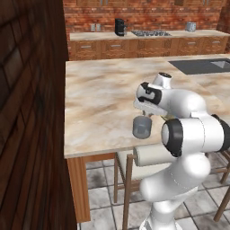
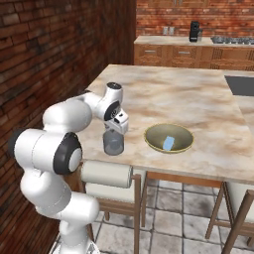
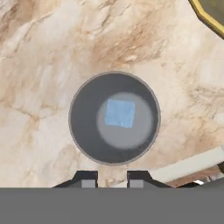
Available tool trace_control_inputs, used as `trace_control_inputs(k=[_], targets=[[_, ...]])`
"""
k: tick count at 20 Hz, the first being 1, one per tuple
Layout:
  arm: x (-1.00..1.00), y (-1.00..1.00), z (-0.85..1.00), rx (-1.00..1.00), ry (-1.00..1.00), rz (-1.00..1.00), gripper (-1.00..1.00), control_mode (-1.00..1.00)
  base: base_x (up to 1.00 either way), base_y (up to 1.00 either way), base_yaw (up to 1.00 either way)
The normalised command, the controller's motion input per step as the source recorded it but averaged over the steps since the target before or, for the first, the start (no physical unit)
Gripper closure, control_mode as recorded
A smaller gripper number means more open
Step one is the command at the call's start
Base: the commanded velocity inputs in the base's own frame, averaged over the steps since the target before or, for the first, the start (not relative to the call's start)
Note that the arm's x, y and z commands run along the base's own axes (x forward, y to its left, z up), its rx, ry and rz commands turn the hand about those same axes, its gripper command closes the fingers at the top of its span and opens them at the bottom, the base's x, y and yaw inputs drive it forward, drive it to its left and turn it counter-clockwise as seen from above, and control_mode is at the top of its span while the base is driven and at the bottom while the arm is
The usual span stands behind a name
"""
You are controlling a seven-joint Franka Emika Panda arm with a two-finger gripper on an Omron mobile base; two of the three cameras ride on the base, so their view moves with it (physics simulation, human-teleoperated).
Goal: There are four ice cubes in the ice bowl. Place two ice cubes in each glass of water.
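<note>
Hovering above a tumbler near the counter's front edge, the gripper points straight down. An ice cube lies inside, beyond the slightly parted, empty jaws.

a kitchen: brick walls, wooden cabinets, stovetop, marble island

A glass of water stands on the counter near its front edge, left of the ice bowl; one ice cube lies in the glass; another ice cube lies in the bowl; the gripper hangs directly above the glass.
</note>
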Motion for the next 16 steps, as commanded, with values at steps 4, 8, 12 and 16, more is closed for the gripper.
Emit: trace_control_inputs(k=[4,8,12,16], targets=[[0.28,0.00,-0.29,-0.01,0.00,0.11,1.00,-1.00,0.00,0.00,0.00],[0.30,0.00,-0.25,0.00,0.00,0.11,1.00,-1.00,0.00,0.00,0.00],[0.34,0.00,-0.25,0.00,0.01,0.12,1.00,-1.00,0.00,0.00,0.00],[0.32,0.00,-0.23,0.00,0.01,0.12,1.00,-1.00,0.00,0.00,0.00]])
